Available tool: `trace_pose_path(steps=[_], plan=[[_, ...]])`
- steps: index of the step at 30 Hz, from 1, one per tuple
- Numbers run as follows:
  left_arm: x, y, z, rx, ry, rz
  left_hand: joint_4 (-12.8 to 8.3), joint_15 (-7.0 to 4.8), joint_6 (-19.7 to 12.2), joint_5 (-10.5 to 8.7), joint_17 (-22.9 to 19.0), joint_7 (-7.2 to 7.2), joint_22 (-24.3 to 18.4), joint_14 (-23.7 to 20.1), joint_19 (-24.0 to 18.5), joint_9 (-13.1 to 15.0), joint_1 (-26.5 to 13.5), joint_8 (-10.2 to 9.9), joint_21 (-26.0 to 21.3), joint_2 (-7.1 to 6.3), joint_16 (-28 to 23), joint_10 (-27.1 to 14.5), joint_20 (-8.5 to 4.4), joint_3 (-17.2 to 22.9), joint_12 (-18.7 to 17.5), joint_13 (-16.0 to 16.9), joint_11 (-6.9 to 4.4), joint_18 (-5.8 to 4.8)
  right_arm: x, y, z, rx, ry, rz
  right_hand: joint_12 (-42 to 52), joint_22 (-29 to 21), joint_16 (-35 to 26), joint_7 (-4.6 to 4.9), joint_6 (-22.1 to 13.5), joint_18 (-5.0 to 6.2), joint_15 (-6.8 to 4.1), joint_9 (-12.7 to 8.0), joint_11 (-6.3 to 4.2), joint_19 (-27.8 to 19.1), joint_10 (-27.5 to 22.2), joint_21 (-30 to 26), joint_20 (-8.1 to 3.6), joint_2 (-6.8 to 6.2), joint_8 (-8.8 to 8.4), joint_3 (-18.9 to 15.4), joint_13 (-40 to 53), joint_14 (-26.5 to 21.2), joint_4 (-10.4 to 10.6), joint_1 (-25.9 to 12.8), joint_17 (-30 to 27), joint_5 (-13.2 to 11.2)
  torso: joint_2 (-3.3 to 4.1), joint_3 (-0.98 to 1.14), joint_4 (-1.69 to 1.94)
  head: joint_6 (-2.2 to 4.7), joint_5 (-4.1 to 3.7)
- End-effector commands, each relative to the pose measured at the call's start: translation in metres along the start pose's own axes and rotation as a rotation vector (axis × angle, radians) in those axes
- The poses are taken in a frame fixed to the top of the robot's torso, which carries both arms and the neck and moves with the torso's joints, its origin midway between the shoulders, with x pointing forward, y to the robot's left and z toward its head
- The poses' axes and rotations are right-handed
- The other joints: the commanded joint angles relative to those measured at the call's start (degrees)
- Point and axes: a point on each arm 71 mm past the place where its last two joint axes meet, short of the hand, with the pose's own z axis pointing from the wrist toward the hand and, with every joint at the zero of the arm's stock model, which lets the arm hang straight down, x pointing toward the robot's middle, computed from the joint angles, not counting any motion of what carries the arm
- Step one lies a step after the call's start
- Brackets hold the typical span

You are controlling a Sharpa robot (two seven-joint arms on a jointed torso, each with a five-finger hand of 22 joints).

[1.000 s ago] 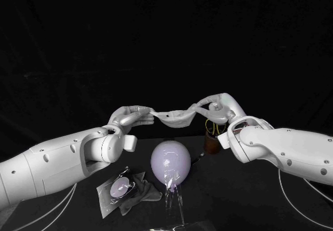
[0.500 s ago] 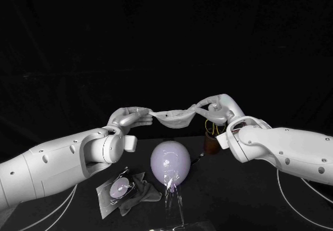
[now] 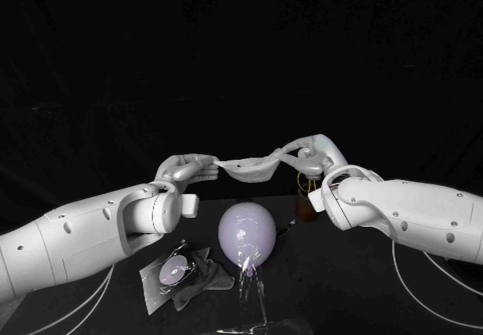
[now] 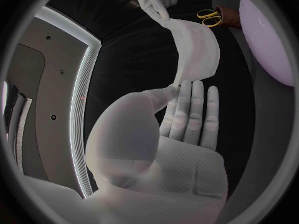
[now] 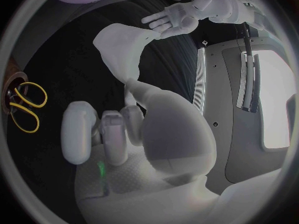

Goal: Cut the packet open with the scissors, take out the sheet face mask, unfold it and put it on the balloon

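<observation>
While the sheet face mask [image 3: 252,169] hangs stretched above the balloon [image 3: 248,236], the right hand [image 3: 310,155] has crept slightly towards the left hand [image 3: 189,167] in the last second. Each pinches one end in its fingers. The mask looks barely more unfolded, I reckon. The packet [image 3: 176,272] lies on the bench [image 3: 342,286], and I can read no lettering on it.

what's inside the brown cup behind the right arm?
Yellow-handled scissors, handles sticking up. Their blades are hidden inside the brown cup, and the right arm covers part of it in the head view.
</observation>
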Motion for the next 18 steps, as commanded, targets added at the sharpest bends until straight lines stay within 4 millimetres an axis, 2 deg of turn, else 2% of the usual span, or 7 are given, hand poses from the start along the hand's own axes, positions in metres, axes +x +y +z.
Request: trace_pose_path(steps=[1, 18], plan=[[-0.0003, -0.0008, 0.0017, -0.009, -0.028, 0.003, -0.07, -0.22, 0.52, 0.21, 0.09, 0.02, 0.1, -0.3, -0.41, 6.74, -0.39, -0.2, 0.31, 0.05, 0.34, 0.18, -0.01, 0.24, 0.23, 0.06, -0.08, -0.29, 0.002, -0.0006, 0.0024, 0.007, 0.006, 0.015, -0.21, 10.96, 0.2, -0.03, 0.26, -0.27, -0.25, 0.54, -0.09, 1.06, 0.59, -0.2, -0.26, 0.19, 0.32, 0.36, 6.58, 5.98, -0.12, -0.03, 15.1, 0.16, -0.03, 0.04, -0.07, -0.19, 0.04], [-0.0015, -0.0001, 0.0062, -0.002, -0.069, 0.011, -0.15, -0.27, 0.72, 0.21, 0.21, -0.03, 0.7, -0.33, -0.86, 6.86, -0.64, -0.45, 1.09, -0.07, 0.65, 0.2, -0.04, 0.55, 0.44, 0.12, -0.13, -0.3, 0.0032, 0.002, 0.0048, -0.013, -0.033, 0.042, -0.24, 10.96, 0.2, -0.03, 0.23, -0.26, -0.25, 0.56, -0.09, 1.05, 0.58, -0.24, -0.26, 0.17, 0.36, 0.39, 6.56, 5.98, -0.14, -0.06, 15.1, 0.16, -0.04, 0.04, -0.05, -0.29, 0.0]])
